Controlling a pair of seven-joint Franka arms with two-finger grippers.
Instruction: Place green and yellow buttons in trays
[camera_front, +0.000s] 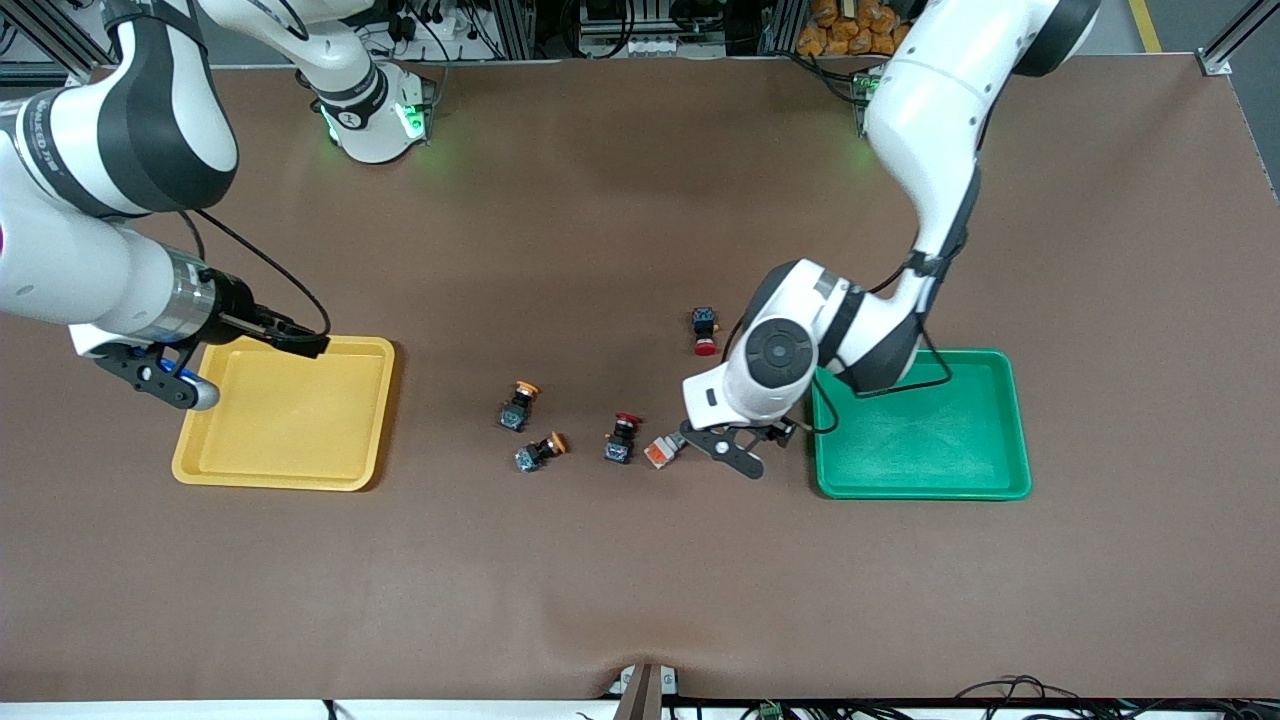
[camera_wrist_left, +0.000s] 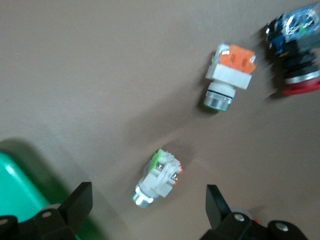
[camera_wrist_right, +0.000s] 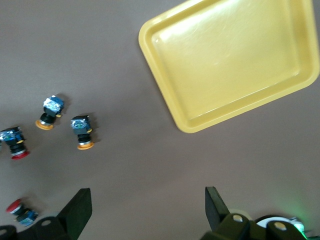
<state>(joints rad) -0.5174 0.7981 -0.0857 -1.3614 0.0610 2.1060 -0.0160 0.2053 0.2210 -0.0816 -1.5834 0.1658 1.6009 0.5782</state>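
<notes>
Tools both gape: left tool over white-bodied button, right tool by yellow tray.

You saw the yellow tray empty | two yellow-capped buttons lay together | two red-capped buttons nearby | right gripper fingers stood apart

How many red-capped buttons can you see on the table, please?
2. One red-capped button lies by the left arm's wrist, farther from the front camera; the other red-capped button lies beside a white-bodied button. The left arm may hide others.
</notes>
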